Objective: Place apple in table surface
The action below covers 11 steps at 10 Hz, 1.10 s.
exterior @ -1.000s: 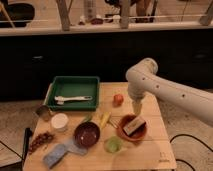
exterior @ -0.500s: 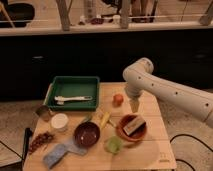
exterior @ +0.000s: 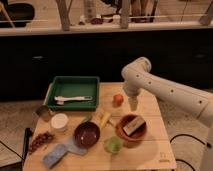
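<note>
The apple [exterior: 118,100] is a small orange-red fruit resting on the light wooden table surface [exterior: 150,150], just right of the green tray. My gripper [exterior: 133,104] hangs from the white arm a little to the right of the apple, pointing down at the tabletop. It stands apart from the apple, with a small gap between them.
A green tray [exterior: 74,93] with a white utensil sits at the back left. A yellow item [exterior: 105,119], a dark bowl [exterior: 87,134], a reddish bowl [exterior: 132,129] with a block in it and a green cup [exterior: 114,145] lie in front. A white lid [exterior: 59,121] is at the left.
The arm has swung a little to the left and down. The gripper now sits slightly closer to the apple, which stays on the table.
</note>
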Available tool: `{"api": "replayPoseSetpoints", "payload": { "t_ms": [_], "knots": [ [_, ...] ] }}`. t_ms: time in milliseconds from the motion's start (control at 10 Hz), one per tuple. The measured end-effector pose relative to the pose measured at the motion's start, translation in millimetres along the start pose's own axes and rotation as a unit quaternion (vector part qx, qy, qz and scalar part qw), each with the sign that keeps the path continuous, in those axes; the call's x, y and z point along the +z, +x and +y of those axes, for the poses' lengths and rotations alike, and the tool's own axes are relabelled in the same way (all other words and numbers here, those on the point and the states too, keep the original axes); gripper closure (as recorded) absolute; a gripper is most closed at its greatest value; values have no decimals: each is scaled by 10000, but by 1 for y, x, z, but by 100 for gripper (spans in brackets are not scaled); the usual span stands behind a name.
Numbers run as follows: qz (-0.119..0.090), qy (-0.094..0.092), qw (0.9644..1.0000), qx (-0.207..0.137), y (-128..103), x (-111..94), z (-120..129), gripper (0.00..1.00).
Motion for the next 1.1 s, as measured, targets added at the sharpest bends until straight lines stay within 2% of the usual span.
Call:
{"api": "replayPoseSetpoints", "payload": {
  "t_ms": [1100],
  "knots": [
    [-101,-99,9986,-508,5,31,-23,20]
  ]
}}
